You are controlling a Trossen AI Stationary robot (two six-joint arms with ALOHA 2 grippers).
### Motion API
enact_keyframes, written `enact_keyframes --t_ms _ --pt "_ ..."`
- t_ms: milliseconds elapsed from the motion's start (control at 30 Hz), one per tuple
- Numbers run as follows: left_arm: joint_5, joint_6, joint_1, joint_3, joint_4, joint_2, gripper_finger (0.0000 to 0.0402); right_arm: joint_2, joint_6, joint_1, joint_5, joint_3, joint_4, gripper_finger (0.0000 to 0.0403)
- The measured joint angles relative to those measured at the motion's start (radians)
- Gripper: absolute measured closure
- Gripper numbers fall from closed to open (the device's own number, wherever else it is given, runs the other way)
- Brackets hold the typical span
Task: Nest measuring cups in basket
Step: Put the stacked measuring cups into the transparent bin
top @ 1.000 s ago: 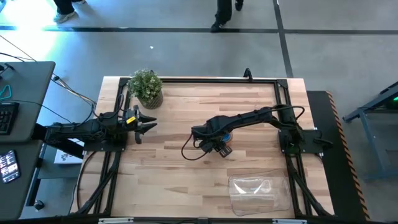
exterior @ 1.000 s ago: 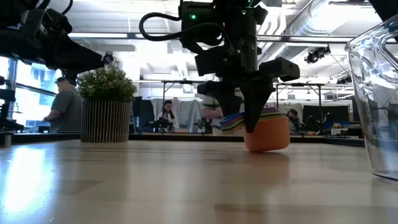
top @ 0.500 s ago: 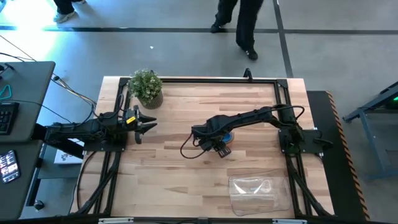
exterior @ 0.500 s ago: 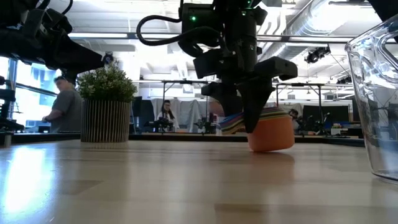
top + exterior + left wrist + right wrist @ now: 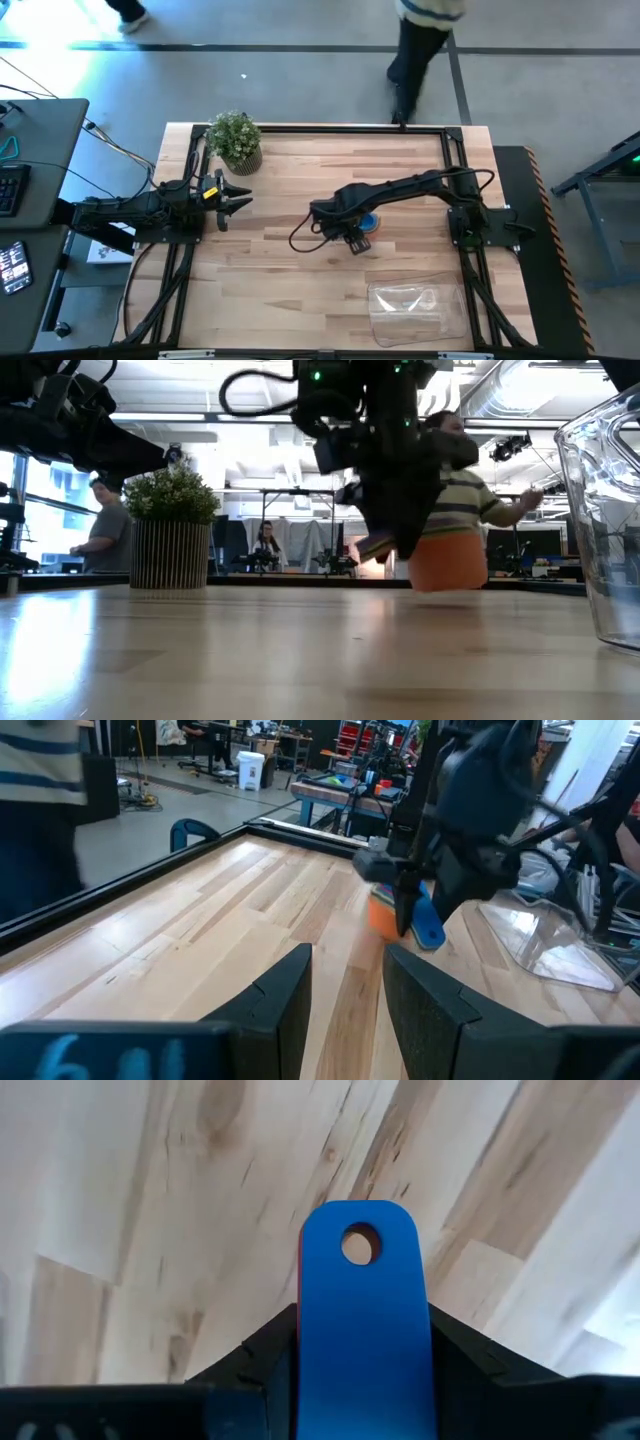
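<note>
The measuring cups [image 5: 367, 221] are nested in one stack near the table's middle. In the low view the stack [image 5: 447, 565] shows its red-orange outer cup, and in the left wrist view [image 5: 385, 912] that cup with a blue handle. My right gripper [image 5: 352, 238] stands over the stack's handles and is shut on them. My left gripper [image 5: 235, 200] waits open near the table's left edge, touching nothing. The clear basket [image 5: 410, 305] sits near the table's near right corner. My right gripper holds the nested measuring cups by their stacked handles, the blue handle [image 5: 362, 1310] uppermost with a red edge under it. The handles are pinched between the two fingers [image 5: 270, 1355], which come from above and lie along them. The stack [image 5: 447, 565] hangs just clear of the table.
A potted plant [image 5: 236, 140] stands at the far left corner. The basket's wall [image 5: 605, 510] rises at the low view's right. A person [image 5: 420, 40] walks past beyond the far edge. Bare wood lies between the stack and the basket.
My right gripper has stayed shut on the handles and raised the stack from the table. It has turned the stack a little. A person has walked in behind the far edge.
</note>
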Motion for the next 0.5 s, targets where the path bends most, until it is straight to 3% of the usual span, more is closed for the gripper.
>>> enact_keyframes --t_ms 500 --pt "0.000 0.000 0.000 0.000 0.000 0.000 0.0287 -0.151 0.316 0.037 -0.001 0.002 -0.115 0.0256"
